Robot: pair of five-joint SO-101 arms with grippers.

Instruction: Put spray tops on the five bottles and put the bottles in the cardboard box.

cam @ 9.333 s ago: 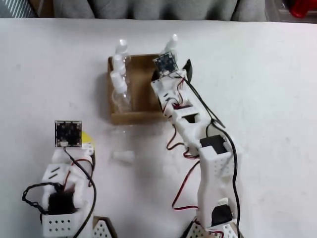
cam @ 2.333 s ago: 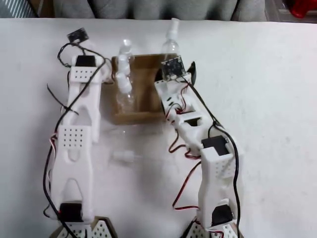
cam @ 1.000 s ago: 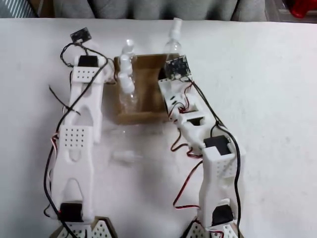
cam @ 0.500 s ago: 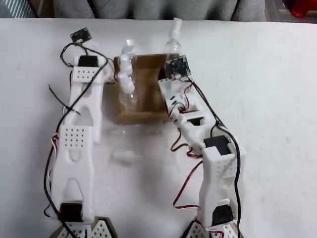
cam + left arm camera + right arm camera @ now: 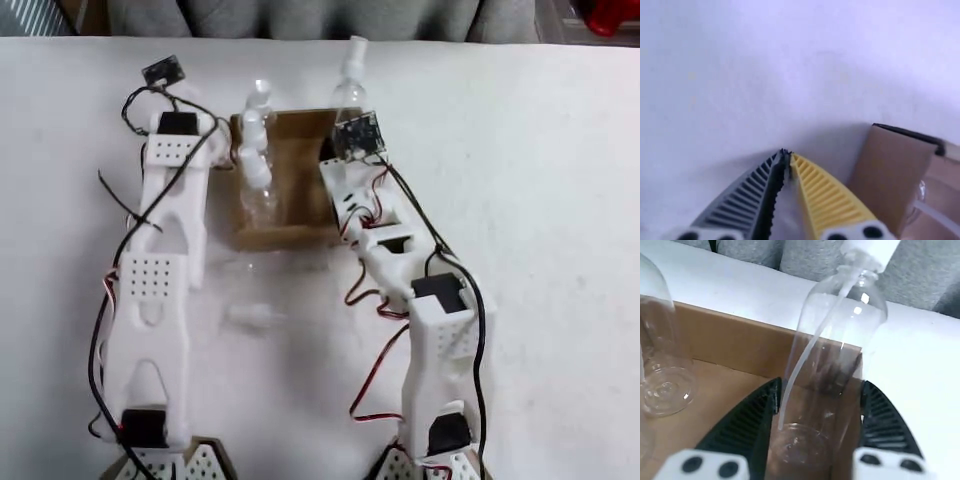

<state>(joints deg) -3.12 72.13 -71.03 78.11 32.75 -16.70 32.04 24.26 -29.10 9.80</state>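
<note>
- Right tool [image 5: 819, 392] is clamped on a clear bottle [image 5: 840, 325], one black finger on each side of it.
- That bottle stands upright, spray top fitted, its base at the far right corner of the cardboard box [image 5: 725, 342].
- Left tool [image 5: 786, 159] has its grey and yellow fingers pressed together, tips low over the desk [image 5: 540, 200], just beside the box's outer left wall.
- More capped bottles [image 5: 256, 172] line the box's left side.
- A loose spray top [image 5: 250, 315] lies on the desk in front of the box.

High camera looks down over the table [image 5: 540, 200]; both wrist cameras see the cardboard box [image 5: 285, 238] from close.
</note>
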